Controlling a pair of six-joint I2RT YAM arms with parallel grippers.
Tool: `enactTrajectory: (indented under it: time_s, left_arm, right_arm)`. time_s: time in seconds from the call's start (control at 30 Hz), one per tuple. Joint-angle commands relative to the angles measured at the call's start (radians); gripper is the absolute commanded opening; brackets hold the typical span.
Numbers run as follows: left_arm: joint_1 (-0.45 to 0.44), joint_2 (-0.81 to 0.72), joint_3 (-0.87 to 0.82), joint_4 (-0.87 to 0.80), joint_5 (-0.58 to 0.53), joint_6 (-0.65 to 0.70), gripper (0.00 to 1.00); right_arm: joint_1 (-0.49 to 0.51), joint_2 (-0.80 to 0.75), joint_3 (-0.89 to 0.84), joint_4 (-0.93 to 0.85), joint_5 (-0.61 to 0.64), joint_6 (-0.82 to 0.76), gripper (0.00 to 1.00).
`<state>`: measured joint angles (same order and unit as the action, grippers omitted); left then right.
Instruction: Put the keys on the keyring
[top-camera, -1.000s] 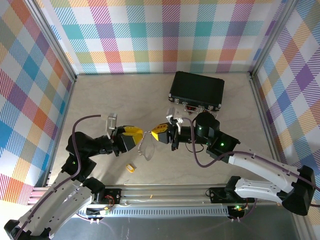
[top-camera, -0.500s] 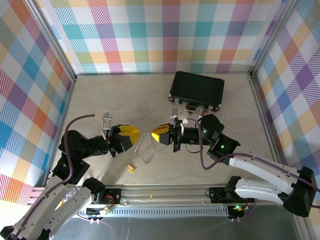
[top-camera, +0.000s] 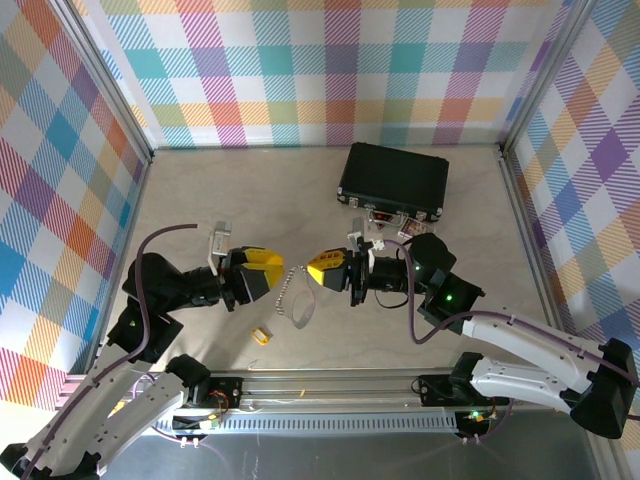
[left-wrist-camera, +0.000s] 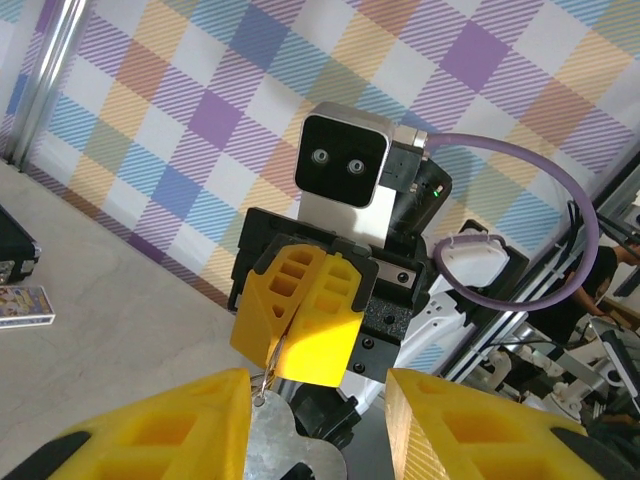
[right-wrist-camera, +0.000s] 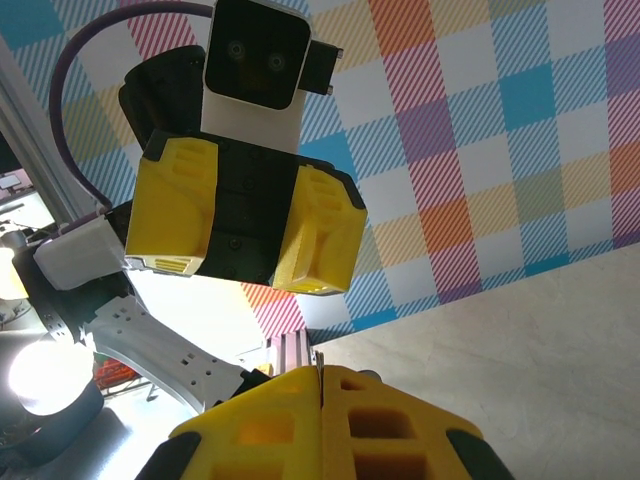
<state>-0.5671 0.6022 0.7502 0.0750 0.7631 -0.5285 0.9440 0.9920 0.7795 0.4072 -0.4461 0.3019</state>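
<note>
**Student:** How does the right claw (right-wrist-camera: 320, 375) stand?

**Tutor:** Its two yellow fingers are pressed together. The thin wire of the keyring (top-camera: 300, 308) is pinched in the seam between them. In the right wrist view the wire stands up from that seam at bottom centre.

**Student:** And the left claw (top-camera: 275, 273)?

**Tutor:** It is partly open. In the left wrist view its fingers fill the two lower corners with a clear gap between them. A flat silvery key (left-wrist-camera: 285, 455) sits in that gap at the bottom edge, nearer the finger on the frame's left. Whether either finger presses on the key cannot be told.

**Student:** How do key and wire meet?

**Tutor:** A small wire loop sits at the key's top, just below the right claw's tips.

**Student:** What does the overhead view add?

**Tutor:** The claws face each other tip to tip at frame centre, near but apart, and the keyring hangs just below the gap. A tiny yellow piece (top-camera: 261, 335) lies on the bench (top-camera: 200, 200), lower left of the ring and apart from both claws. A black case (top-camera: 393, 180) lies toward the upper right, well apart.
</note>
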Motion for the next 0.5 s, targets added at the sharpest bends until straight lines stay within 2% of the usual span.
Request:
enactTrajectory:
  time_s: [0.0, 0.3, 0.47]
  left_arm:
    - [-0.018, 0.009, 0.025, -0.01, 0.035, 0.035, 0.4]
    - [-0.032, 0.067, 0.055, -0.034, 0.049, 0.075, 0.32]
    - [-0.036, 0.081, 0.061, -0.042, 0.05, 0.09, 0.32]
  right_arm:
    - [0.006, 0.009, -0.003, 0.097, -0.003, -0.01, 0.0]
    - [0.006, 0.048, 0.031, 0.09, -0.031, -0.066, 0.0]
    - [0.006, 0.045, 0.029, 0.11, -0.049, -0.081, 0.0]
